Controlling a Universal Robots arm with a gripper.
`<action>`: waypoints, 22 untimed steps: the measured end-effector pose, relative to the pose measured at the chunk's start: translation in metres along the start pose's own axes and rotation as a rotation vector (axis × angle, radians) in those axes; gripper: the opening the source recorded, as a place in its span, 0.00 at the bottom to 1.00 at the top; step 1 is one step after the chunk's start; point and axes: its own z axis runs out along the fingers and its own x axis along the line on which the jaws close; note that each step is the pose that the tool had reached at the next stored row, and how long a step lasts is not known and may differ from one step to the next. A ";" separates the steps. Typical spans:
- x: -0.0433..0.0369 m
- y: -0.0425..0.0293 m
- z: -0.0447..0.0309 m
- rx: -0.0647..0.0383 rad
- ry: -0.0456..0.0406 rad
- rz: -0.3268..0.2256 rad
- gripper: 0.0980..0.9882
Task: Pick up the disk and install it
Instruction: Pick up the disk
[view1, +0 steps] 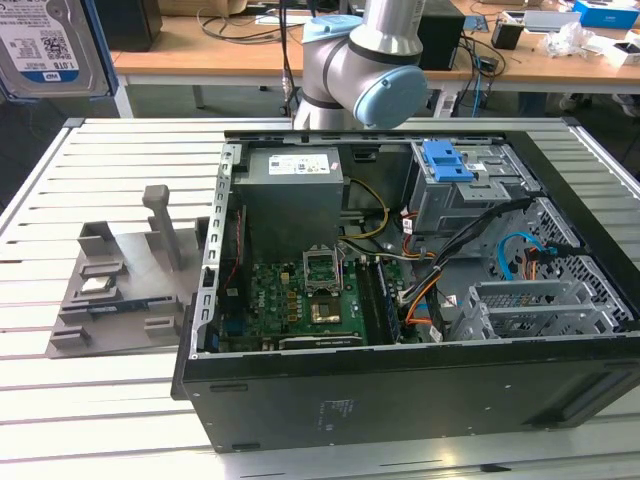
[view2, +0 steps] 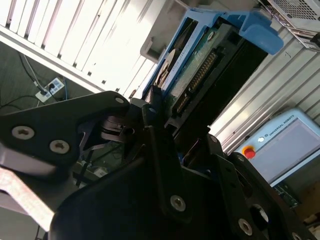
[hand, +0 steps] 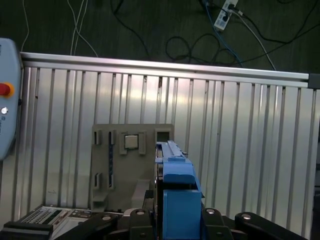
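Blue plastic is framing the disk (hand: 175, 182), and your claw (hand: 172, 222) is gripping it, jaws closed on its two sides in both wrist views. You are holding it raised well clear of the table (hand: 250, 150). It is hanging outside the case (view1: 400, 390), off the case's side on the exterior view's left, above the grey fixture (view1: 110, 290) that is sitting just beside the case wall.

As I judge it, the pick-up half is done: the disk is hanging free and touching nothing but the claw. The install half is not yet done. The cage (view1: 470, 200) with the blue latch (view1: 447, 160) is sitting inside the case at its far corner, and the disk is well apart from it.

The disk is hanging on edge, with its broad faces upright and its labelled face looking toward the exterior camera. Its long axis appears to be running down from the claw toward the table. That is why you are seeing it end-on in the first wrist view, as a narrow blue strip. The connector edge (view2: 195, 85) is showing in the second wrist view.
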 end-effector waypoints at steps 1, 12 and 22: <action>0.0000 0.0000 -0.0007 0.000 -0.0001 0.000 0.30; 0.0002 -0.0014 -0.0008 0.001 -0.0061 0.000 0.30; 0.0023 -0.0297 -0.0009 0.001 -0.0107 0.000 0.30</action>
